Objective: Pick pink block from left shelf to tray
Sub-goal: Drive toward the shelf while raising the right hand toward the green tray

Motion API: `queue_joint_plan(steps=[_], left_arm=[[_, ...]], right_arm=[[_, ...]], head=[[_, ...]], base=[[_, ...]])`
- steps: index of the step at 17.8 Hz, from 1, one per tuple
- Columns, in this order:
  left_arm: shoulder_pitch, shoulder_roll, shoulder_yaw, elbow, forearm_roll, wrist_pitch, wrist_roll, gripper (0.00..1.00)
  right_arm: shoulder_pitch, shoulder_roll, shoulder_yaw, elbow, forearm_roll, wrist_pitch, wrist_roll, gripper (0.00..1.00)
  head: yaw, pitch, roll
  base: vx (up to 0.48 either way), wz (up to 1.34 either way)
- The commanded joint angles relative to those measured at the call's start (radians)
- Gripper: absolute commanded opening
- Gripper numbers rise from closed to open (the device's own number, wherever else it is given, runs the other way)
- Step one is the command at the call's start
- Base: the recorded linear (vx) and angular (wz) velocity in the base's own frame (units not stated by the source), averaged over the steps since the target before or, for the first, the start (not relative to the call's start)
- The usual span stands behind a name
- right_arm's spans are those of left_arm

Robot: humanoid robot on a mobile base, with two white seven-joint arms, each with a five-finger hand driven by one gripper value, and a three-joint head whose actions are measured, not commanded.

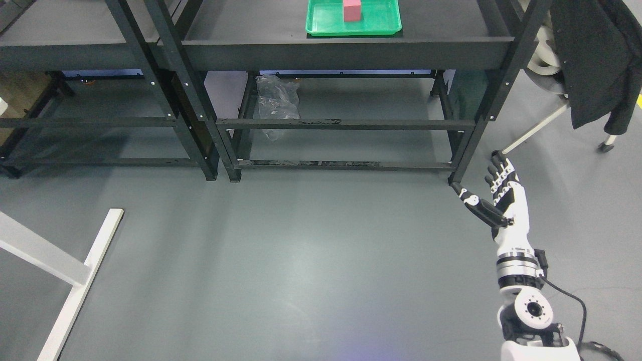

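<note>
One pink block (352, 10) stands inside the green tray (321, 29), toward the far part of the tray and slightly right of its middle, its top cut by the upper edge of the picture. The tray rests on the top surface of the right-hand black shelf (346, 54), near that surface's centre. A second black shelf (75, 50) stands just beside the tray's shelf on its left, the two frames nearly touching at their uprights. Below the tray, behind the lower rails of its shelf, a crumpled clear plastic bag (277, 103) lies against the back. The right hand (494, 193) is low and well apart from the tray, to the right of the shelf's front right leg and over the grey floor (301, 260); its fingers (501, 173) are extended and relaxed, the thumb spread out toward the shelf leg, and it holds nothing. Its white and black forearm runs down to the lower right edge. A dark jacket (597, 60) hangs over a wheeled chair, right of the tray's shelf. A white frame (80, 271) sits on the floor far to the lower left of the tray.
</note>
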Motion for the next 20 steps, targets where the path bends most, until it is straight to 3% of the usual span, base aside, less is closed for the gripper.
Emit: queue_joint_plan(steps=[1, 3, 7, 8, 11, 15, 18, 20], left_arm=[[0.020, 0.017, 0.000, -0.017, 0.000, -0.001, 0.000, 1.00], [0.020, 0.017, 0.000, -0.017, 0.000, -0.001, 0.000, 1.00], [0.020, 0.017, 0.000, -0.017, 0.000, -0.001, 0.000, 1.00], [0.020, 0.017, 0.000, -0.017, 0.000, -0.001, 0.000, 1.00], [0.020, 0.017, 0.000, -0.017, 0.000, -0.001, 0.000, 1.00], [0.020, 0.017, 0.000, -0.017, 0.000, -0.001, 0.000, 1.00], [0.020, 0.017, 0.000, -0.017, 0.000, -0.001, 0.000, 1.00], [0.020, 0.017, 0.000, -0.017, 0.000, -0.001, 0.000, 1.00]], right_arm=[[0.000, -0.017, 0.028, -0.001, 0.007, -0.070, 0.004, 0.99], [-0.007, -0.017, 0.028, 0.000, 0.107, -0.105, 0.003, 0.99], [-0.031, -0.017, 0.058, 0.000, 0.812, -0.024, -0.010, 0.99], [-0.031, -0.017, 0.093, 0.000, 0.898, -0.008, -0.010, 0.99], [-0.028, -0.017, 0.123, -0.001, 0.910, 0.012, 0.000, 0.99], [-0.028, -0.017, 0.109, -0.058, 0.924, -0.035, -0.034, 0.99], [-0.030, -0.035, 0.118, -0.058, 1.193, -0.022, -0.034, 0.99], [-0.030, -0.037, 0.123, -0.058, 1.284, -0.010, -0.039, 0.99]], head=[[0.0000, 0.000, 0.000], [0.0000, 0.000, 0.000], [0.0000, 0.000, 0.000], [0.0000, 0.000, 0.000], [0.0000, 0.000, 0.000], [0.0000, 0.000, 0.000], [0.0000, 0.000, 0.000], [0.0000, 0.000, 0.000]], base=[[0.095, 0.06], [0.110, 0.09], [0.141, 0.13], [0.152, 0.15], [0.134, 0.09], [0.098, -0.14], [0.092, -0.29], [0.093, -0.22]])
